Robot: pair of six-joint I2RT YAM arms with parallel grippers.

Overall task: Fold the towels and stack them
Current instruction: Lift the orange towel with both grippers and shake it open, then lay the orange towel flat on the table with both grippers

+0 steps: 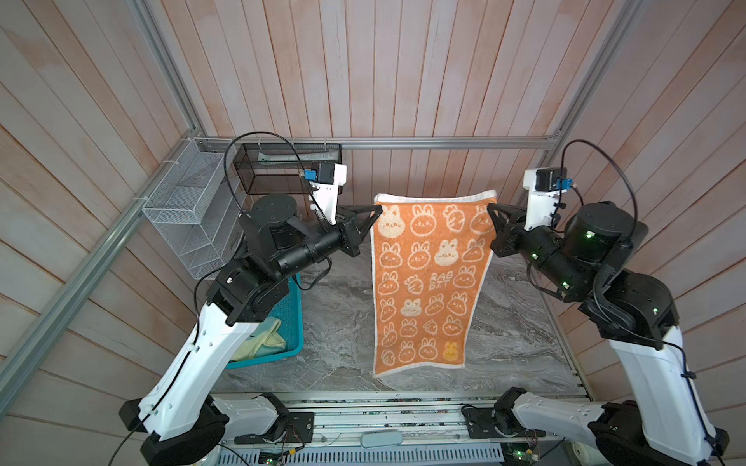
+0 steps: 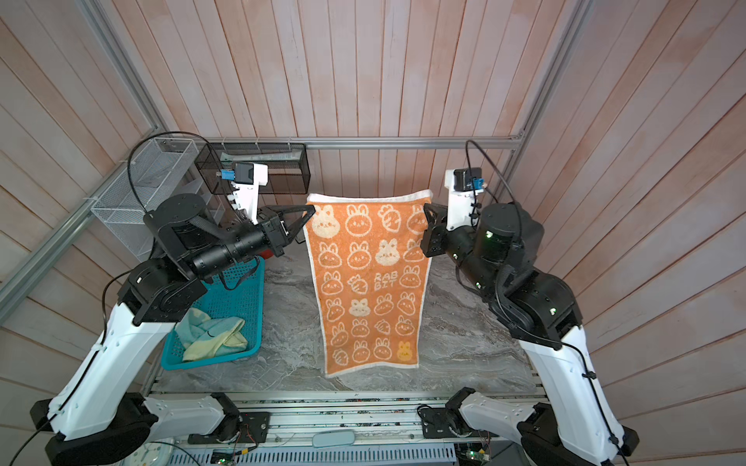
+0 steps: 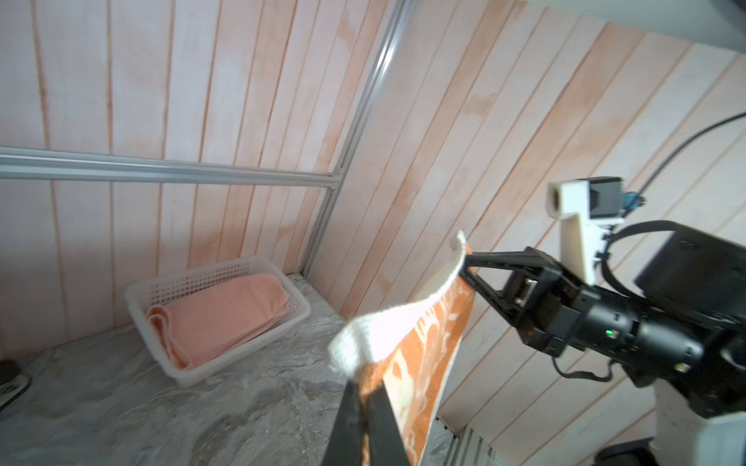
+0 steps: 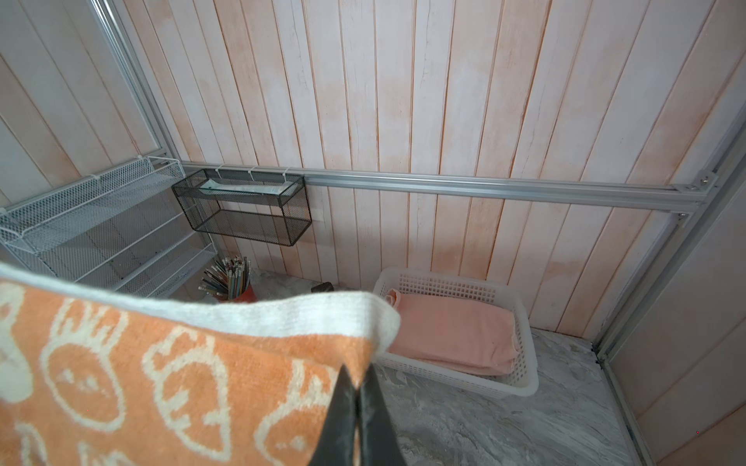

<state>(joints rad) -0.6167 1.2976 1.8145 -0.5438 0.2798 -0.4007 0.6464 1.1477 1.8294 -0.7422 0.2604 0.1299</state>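
1. You are working on a grey marble-patterned tabletop [image 1: 343,322].
2. On its left side sits a teal perforated plastic basket [image 2: 242,294] holding a crumpled pale yellow terry towel with light teal patches [image 2: 214,339].
3. Close to the back wall, toward the right corner, stands a white perforated plastic basket [image 4: 444,282] with a folded salmon-pink terry towel [image 4: 452,331] inside.
4. Near the back left corner you have a red-orange cup of pencil-like sticks [image 4: 230,282]. A small dark object [image 4: 323,287] lies by the wall, too small to identify.
5. An orange-and-cream bunny-print terry towel [image 1: 424,282] hangs over the middle. You cannot tell whether its lower hem touches the tabletop.
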